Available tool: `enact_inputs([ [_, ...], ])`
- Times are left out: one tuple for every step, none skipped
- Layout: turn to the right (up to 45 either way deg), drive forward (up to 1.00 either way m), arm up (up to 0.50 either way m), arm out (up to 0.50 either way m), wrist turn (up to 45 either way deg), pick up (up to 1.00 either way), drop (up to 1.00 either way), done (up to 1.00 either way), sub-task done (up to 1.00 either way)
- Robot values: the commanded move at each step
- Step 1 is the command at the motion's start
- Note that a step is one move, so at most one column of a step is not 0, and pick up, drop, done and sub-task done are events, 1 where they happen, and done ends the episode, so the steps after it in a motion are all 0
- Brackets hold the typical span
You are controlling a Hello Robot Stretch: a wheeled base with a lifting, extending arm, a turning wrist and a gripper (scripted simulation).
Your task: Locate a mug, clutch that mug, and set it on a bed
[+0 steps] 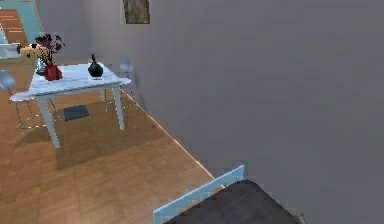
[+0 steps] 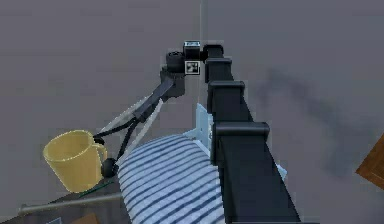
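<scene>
In the forward view, upper left: a white rectangular table (image 1: 75,82) on slim pale legs, bearing a rounded red vase (image 1: 53,72) of dark and yellow flowers and a black bulbous narrow-necked vase (image 1: 95,69). Beside it, a pale blue chair (image 1: 12,92) cut by the left edge and a second pale chair (image 1: 126,72) half hidden behind the tabletop. High on the matte grey wall (image 1: 270,90), a framed picture (image 1: 136,10) sliced off by the top edge, content too small to make out. Underneath, warm brown wooden plank floor (image 1: 90,170). At the bottom edge, right of the middle, just a corner of a bed (image 1: 200,193): a flat white end rail and a dark cover, both cut off. In the arm side view, rising from the bottom edge right of the middle: the dark square-sectioned arm (image 2: 240,140), stepped in segments, ending near the top centre in two small white marker squares (image 2: 190,60). Left of them the dark gripper (image 2: 108,160), thin fingers slanting down to the lower left. The jaws are closed on a mug's handle. At the fingers' far end, lower left: a rounded yellow mug (image 2: 72,160), smooth and glossy, hollow mouth turned upward, its upper part against plain grey wall, held by the gripper. Just right of the mug, partly hidden behind the arm, a soft bulging blue-and-white striped cloth (image 2: 165,185), pillow or bedding, cut off at the bottom. At the far right edge, a brown wooden sliver (image 2: 372,165), too cropped to name.
</scene>
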Motion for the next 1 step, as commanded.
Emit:
enact_inputs([
  [0.0, 0.00, 0.00, 0.00, 39.0, 0.00, 0.00, 0.00, 0.00],
])
